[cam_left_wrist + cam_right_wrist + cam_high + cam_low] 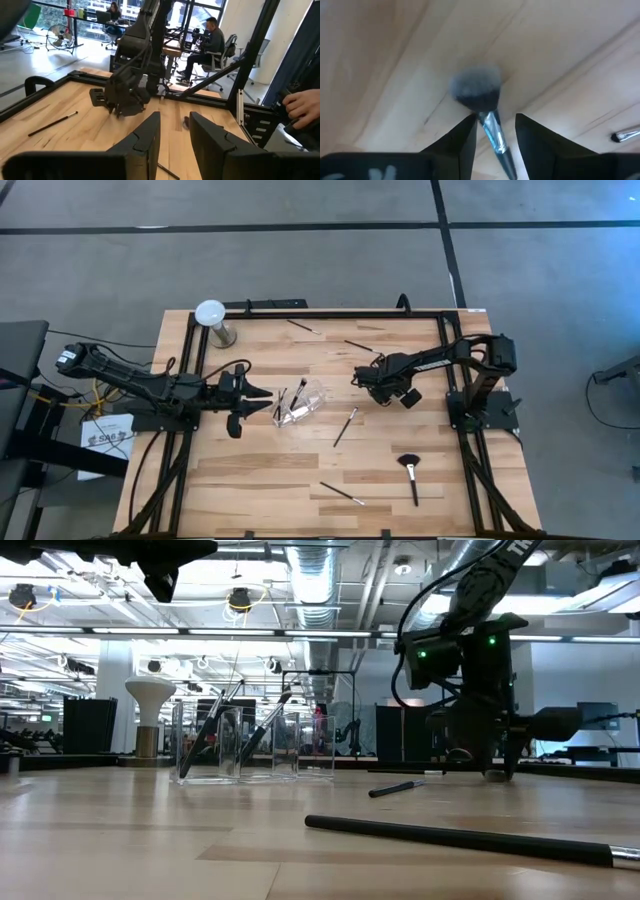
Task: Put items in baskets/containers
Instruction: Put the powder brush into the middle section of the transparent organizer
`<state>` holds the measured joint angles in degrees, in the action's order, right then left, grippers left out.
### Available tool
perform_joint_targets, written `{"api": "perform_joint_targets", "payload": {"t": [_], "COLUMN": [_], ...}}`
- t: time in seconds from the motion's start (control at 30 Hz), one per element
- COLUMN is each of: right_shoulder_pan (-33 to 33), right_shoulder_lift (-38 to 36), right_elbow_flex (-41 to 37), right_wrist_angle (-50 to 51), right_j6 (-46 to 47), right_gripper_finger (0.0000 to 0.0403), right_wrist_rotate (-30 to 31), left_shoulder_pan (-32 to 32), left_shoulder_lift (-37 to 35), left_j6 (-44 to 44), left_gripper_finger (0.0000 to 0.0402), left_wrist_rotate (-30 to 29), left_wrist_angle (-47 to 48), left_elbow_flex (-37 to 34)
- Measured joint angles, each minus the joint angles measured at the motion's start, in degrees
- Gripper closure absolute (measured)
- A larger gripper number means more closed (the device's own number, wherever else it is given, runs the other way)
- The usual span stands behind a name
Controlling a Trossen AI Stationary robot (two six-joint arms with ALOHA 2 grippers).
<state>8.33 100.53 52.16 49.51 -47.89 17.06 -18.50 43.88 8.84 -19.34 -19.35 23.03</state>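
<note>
Closest to the low camera lies a long dark brush handle (470,837), flat on the table (270,480) and untouched, one of several brushes scattered loose. Between the right hand (493,125) and the wood sits a brush with a round grey head (476,90); its silvery ferrule runs back between the two fingers, which stand narrowly apart on either side of it, and whether they pinch it cannot be told, though it looks like a pick-up from above. That hand (368,378) is right of centre, pointing down. The clear cup (302,402) stands near the middle, a few brushes (290,400) leaning inside it, probably put there for both arms to reach. Just beside it on the left waits the left hand (258,392), fingers parted with nothing between them. Open wood lies between the right hand and the cup, apart from one stray brush (345,426); the fan brush (410,475) and a far-edge brush (303,327) lie nearer the table's black frame.
</note>
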Motion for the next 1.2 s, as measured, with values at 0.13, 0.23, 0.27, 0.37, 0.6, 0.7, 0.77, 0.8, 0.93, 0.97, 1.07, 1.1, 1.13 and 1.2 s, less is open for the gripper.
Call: {"api": "perform_joint_targets", "payload": {"t": [0.13,0.23,0.27,0.37,0.6,0.7,0.77,0.8,0.93,0.97,1.07,1.1,1.13,1.2], "right_shoulder_pan": [-0.7,-1.0,-1.1,-1.1,-1.4,-1.5,-1.5,-1.5,-1.8,-1.8,-2.1,-2.1,-2.4,-3.0], "right_shoulder_lift": [-0.1,-0.1,-0.1,-0.1,-0.2,-0.3,-0.1,0.0,0.0,0.0,0.1,0.1,0.0,0.0], "right_elbow_flex": [0.0,0.1,0.1,0.1,0.2,0.6,1.5,2.1,5.5,6.2,8.6,9.4,10.0,11.0], "right_wrist_angle": [-0.7,-0.8,-0.9,-1.1,-1.6,-1.6,-1.5,-1.6,-4.3,-3.8,-4.9,-5.4,-5.4,-5.3], "right_j6": [4.9,7.0,7.5,8.3,9.0,9.5,11.0,12.1,15.1,15.6,17.7,18.1,18.4,19.9], "right_gripper_finger": [0.0276,0.0277,0.0279,0.0298,0.0374,0.0374,0.0365,0.0355,0.0333,0.0336,0.0358,0.0366,0.0373,0.0376], "right_wrist_rotate": [-0.6,-1.0,-1.1,-2.1,-4.8,-5.1,-5.6,-6.2,-9.2,-10.0,-11.7,-12.4,-13.1,-14.3], "left_shoulder_pan": [0.0,0.0,0.0,0.0,0.0,0.0,0.0,0.0,0.0,0.0,0.0,0.0,0.0,0.0], "left_shoulder_lift": [0.0,0.0,0.0,0.0,0.0,0.0,0.0,0.0,0.0,0.0,0.0,0.0,0.0,0.0], "left_j6": [0.0,0.0,0.0,0.0,0.0,0.0,0.0,0.0,0.0,0.0,0.0,0.0,0.0,0.1], "left_gripper_finger": [0.0302,0.0302,0.0302,0.0302,0.0302,0.0302,0.0302,0.0302,0.0302,0.0302,0.0302,0.0302,0.0302,0.0302], "left_wrist_rotate": [0.0,0.0,0.0,0.0,0.0,0.0,0.0,0.0,0.0,0.0,0.0,0.0,0.0,0.0], "left_wrist_angle": [0.0,0.0,0.0,-0.2,-0.2,-0.2,-0.2,-0.2,-0.2,-0.2,-0.2,-0.2,-0.2,-0.2], "left_elbow_flex": [0.0,0.0,0.0,0.0,0.0,0.0,0.0,0.0,0.0,0.0,0.0,0.0,0.0,0.0]}}
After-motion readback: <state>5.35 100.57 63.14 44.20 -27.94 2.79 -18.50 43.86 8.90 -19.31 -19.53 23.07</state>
